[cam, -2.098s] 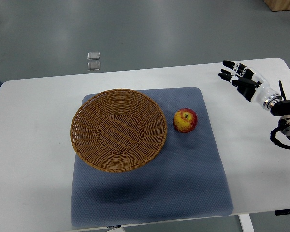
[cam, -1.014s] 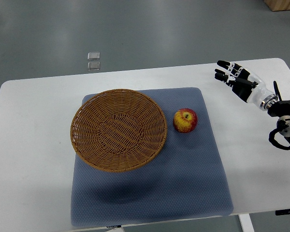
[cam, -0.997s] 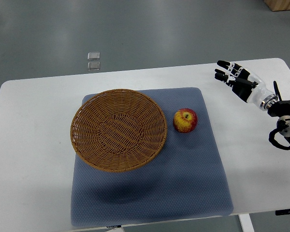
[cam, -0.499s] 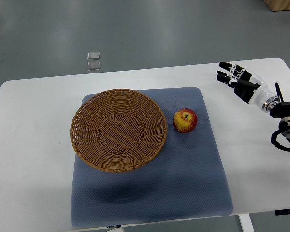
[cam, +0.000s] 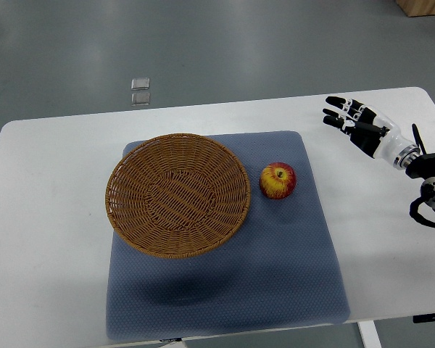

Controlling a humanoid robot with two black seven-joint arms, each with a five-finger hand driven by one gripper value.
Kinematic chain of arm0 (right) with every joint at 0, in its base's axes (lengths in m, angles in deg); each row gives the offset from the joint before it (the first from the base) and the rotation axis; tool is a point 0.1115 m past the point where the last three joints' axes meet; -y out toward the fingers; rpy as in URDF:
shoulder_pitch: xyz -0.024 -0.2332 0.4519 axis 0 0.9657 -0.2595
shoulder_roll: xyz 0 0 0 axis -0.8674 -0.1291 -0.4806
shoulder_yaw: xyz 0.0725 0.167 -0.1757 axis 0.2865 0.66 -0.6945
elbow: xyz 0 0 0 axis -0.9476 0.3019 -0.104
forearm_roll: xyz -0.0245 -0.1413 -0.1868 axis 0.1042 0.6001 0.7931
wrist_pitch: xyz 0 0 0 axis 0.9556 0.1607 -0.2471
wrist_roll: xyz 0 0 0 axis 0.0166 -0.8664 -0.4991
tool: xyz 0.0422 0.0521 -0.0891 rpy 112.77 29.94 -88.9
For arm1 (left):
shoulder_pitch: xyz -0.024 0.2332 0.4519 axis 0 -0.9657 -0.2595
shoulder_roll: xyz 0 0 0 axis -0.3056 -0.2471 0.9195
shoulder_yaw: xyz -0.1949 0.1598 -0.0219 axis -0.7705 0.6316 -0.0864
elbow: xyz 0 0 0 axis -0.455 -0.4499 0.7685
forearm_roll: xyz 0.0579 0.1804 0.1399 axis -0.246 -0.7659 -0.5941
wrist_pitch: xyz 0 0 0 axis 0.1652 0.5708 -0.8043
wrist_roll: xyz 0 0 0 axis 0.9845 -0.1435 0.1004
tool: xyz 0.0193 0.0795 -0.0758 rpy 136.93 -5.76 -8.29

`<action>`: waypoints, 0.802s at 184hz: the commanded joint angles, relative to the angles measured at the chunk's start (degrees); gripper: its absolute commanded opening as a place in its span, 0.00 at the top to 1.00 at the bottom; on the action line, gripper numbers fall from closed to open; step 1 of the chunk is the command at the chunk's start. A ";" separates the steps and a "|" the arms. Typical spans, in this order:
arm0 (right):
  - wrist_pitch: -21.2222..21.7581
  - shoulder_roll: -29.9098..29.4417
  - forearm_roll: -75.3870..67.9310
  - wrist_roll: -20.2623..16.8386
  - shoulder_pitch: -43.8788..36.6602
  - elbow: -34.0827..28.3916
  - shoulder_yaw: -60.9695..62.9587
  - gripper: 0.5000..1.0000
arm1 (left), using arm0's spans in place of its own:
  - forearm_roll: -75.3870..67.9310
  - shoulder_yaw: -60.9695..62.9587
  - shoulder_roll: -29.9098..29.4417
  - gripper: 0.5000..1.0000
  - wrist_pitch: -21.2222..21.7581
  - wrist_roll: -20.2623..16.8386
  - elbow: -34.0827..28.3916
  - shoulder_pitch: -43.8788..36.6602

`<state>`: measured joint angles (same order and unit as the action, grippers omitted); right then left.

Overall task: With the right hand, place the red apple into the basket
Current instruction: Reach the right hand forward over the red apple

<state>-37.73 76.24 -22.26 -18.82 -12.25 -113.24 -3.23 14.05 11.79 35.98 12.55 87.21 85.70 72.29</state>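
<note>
Top view: right hand (cam: pixel 357 125), fingers spread and empty, has barely shifted, well apart from red apple (cam: pixel 277 180) beside basket (cam: pixel 177 194).

A lab or test room: a plain white worktop (cam: pixel 51 217) on a bare grey floor (cam: pixel 217 43), a blue-grey mat (cam: pixel 275 275) at the worktop's middle.
</note>
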 commanded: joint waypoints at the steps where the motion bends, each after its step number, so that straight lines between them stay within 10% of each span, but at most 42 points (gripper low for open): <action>1: -0.22 0.84 5.81 0.57 -0.27 -1.84 -0.22 0.17 | 0.00 0.00 0.00 0.00 0.00 0.00 0.00 0.00; 64: -4.62 3.04 35.77 4.44 -1.41 -17.05 -0.92 0.17 | 0.00 0.00 0.00 0.00 0.00 0.00 0.00 0.00; 148: -10.68 2.07 53.00 4.97 -0.89 -19.95 -1.01 0.17 | 0.00 0.00 0.00 0.00 0.00 0.00 0.00 0.00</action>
<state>-46.95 78.64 28.62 -13.85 -13.32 -133.15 -4.16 14.05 11.79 35.98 12.56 87.21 85.70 72.29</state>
